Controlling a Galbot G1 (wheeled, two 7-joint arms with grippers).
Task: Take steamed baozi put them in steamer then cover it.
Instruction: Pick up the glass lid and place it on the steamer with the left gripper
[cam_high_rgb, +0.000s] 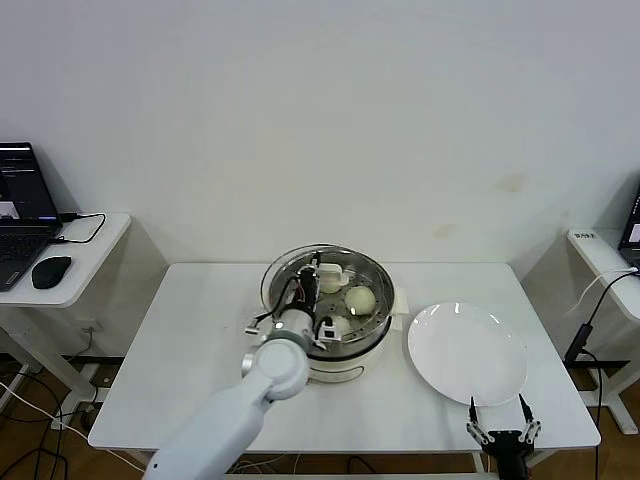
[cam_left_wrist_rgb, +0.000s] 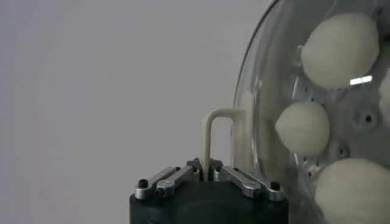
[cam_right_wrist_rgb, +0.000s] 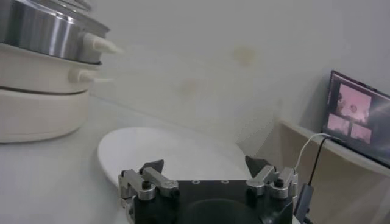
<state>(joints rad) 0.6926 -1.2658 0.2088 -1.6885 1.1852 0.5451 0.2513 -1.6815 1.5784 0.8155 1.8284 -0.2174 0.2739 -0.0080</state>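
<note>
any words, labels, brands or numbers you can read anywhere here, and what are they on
No readable text.
Laptop screen, beside the left desk's mouse: lines too small to read.
Monitor at the right: pictures only, blurred.
Steamer, cover, white plate: no markings visible.

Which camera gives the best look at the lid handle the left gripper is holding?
The left wrist view: the left gripper is shut on the cream lid handle, seen close. The head view shows it small behind the arm. The right wrist view misses it.
</note>
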